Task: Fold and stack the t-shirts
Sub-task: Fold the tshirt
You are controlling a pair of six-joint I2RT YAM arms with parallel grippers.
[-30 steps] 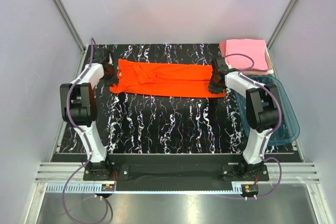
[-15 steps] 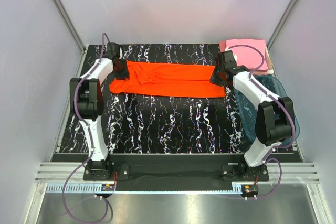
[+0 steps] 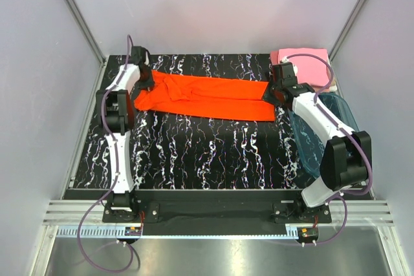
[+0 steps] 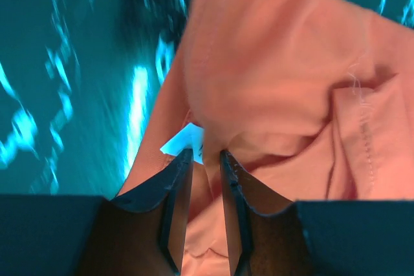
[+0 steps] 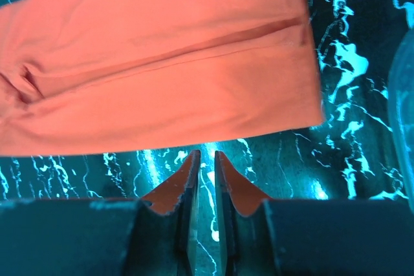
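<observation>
This is a robotics lab test cell rather than a home or shop. Plain pale panel walls (image 3: 39,63) held in aluminium struts (image 3: 74,11) box in a black marbled table (image 3: 213,153). Two white-and-black arms (image 3: 119,134) are bolted to a slotted metal rail (image 3: 213,212) at its near edge, and purple cables (image 3: 87,244) trail from them.

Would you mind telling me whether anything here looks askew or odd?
The orange t-shirt lies slanted, its left end bunched where the left gripper pinches it. The teal tub sits crooked at the table's right edge.
</observation>
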